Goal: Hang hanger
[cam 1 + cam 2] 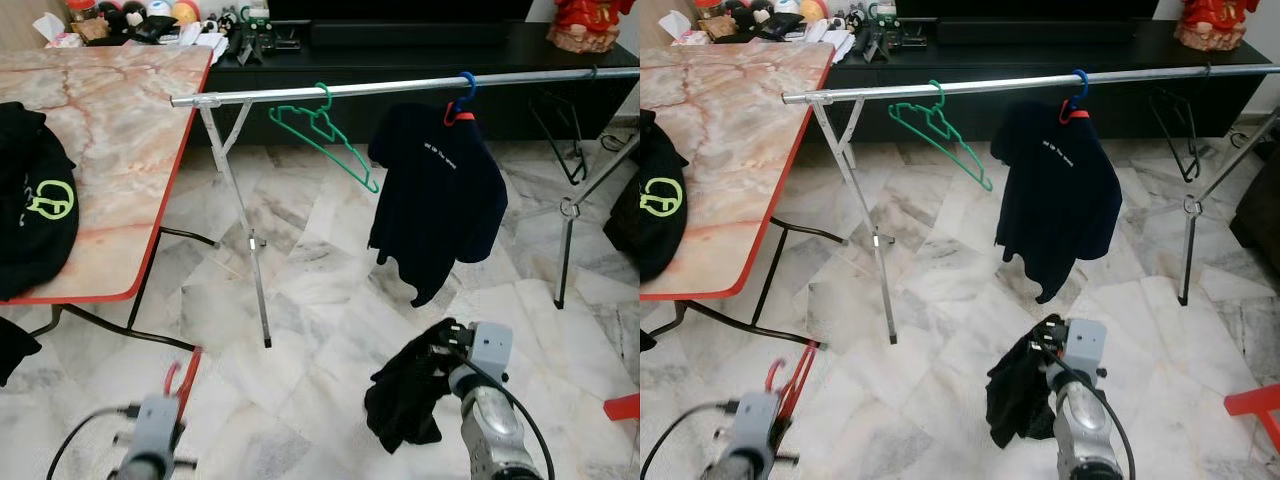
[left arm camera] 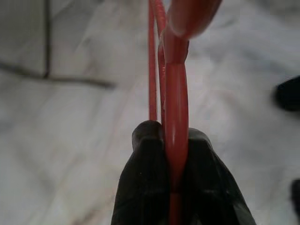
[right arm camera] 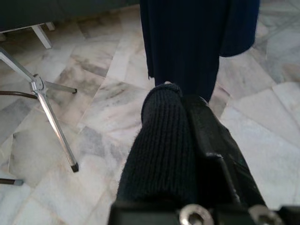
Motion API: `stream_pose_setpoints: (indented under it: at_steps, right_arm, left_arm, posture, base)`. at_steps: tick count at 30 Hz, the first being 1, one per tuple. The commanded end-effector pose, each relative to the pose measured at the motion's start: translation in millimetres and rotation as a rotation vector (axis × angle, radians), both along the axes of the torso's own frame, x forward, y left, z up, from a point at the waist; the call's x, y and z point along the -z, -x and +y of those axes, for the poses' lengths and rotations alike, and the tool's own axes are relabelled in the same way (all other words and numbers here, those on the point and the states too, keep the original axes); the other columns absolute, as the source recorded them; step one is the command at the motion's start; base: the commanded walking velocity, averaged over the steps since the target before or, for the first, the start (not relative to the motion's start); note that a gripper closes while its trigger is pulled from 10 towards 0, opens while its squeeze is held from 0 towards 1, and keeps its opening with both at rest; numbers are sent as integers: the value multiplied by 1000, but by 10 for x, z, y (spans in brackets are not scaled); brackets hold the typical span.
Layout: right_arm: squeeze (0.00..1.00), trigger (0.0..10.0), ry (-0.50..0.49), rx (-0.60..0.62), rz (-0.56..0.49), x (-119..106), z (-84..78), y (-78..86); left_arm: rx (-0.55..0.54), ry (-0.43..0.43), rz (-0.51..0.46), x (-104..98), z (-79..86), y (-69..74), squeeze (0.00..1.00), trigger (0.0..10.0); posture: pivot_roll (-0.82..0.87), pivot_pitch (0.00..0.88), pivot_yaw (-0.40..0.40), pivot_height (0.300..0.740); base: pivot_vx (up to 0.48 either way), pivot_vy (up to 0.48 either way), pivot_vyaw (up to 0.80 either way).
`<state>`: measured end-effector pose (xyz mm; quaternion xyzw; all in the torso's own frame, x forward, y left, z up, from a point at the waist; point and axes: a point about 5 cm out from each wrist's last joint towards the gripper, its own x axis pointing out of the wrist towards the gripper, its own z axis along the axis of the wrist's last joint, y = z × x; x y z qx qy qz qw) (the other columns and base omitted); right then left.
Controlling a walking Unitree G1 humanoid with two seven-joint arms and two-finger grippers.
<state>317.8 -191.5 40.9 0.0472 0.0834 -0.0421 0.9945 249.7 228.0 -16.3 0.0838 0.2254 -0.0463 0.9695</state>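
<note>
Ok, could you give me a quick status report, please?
Left gripper shut on red hanger, low. Right gripper shut on black garment. Rail ahead carries green hanger and navy shirt.

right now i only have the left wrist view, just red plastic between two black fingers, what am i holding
Observer: A red hanger; the left gripper is shut on it, low over the floor.
Operator: whats the right arm got
Observer: The right gripper is shut on a black garment that hangs from it.
Operator: is there room on the rail
Observer: The rail carries an empty green hanger and a navy shirt on a blue hanger, with bare rail between them.
</note>
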Motion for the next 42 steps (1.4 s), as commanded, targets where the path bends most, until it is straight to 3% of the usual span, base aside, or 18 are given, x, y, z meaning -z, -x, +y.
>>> stream_pose_setpoints:
  at_steps: [1,2,3,4,6,8,10,15,20,22,24,27,30,42]
  right_arm:
    - [0,10000,9,-20,-18,-62,2,-43]
    - [0,10000,17,-57,4,-60,34,-64]
    - [0,10000,17,-57,4,-60,34,-64]
    - [0,10000,31,-100,44,-36,75,-76]
    - [0,10000,35,-141,112,25,119,-71]
    - [0,10000,116,-221,193,89,175,-61]
    - [0,10000,108,-244,210,65,205,-98]
    - [0,10000,114,-311,193,-42,296,-191]
    - [0,10000,114,-287,190,-81,255,-223]
    - [0,10000,136,-278,199,-81,229,-225]
    - [0,10000,139,-278,207,-73,218,-219]
    - [0,10000,142,-277,210,-69,217,-218]
    - [0,10000,143,-273,215,-67,213,-218]
    - [0,10000,92,-240,248,-17,218,-195]
  left_arm:
    - [167,-9,36,22,-128,16,0,10000]
    - [300,-5,58,-9,-231,-27,0,10000]
    - [300,-5,58,-9,-231,-27,0,10000]
    - [419,-11,75,-50,-322,-70,0,10000]
    - [508,-22,80,-100,-396,-117,0,10000]
    - [632,8,88,-222,-560,-235,0,10000]
    - [745,37,100,-309,-693,-278,0,10000]
    - [906,103,145,-408,-896,-271,0,10000]
    - [985,117,179,-448,-982,-239,0,10000]
    - [1036,86,217,-436,-986,-202,0,10000]
    - [1104,-11,285,-385,-940,-137,0,10000]
    - [1122,-25,317,-382,-923,-110,0,10000]
    - [1165,-93,359,-430,-901,-100,0,10000]
    - [1133,3,220,-646,-1181,-246,0,10000]
  posture:
    - [-31,188,8,740]
    - [-27,187,7,740]
    - [-27,187,7,740]
    - [-32,185,8,740]
    - [-37,183,8,740]
    - [-35,175,10,740]
    - [-45,169,12,740]
    - [-58,158,15,740]
    - [-57,147,15,740]
    - [-57,140,14,740]
    - [-54,133,12,740]
    - [-57,131,14,740]
    - [-55,127,16,740]
    - [-49,143,12,740]
  base:
    - [0,0,0]
    - [0,0,0]
    - [0,0,0]
    - [0,0,0]
    - [0,0,0]
    - [0,0,0]
    - [0,0,0]
    - [0,0,0]
    - [0,0,0]
    - [0,0,0]
    - [0,0,0]
    - [0,0,0]
    - [0,0,0]
    - [0,0,0]
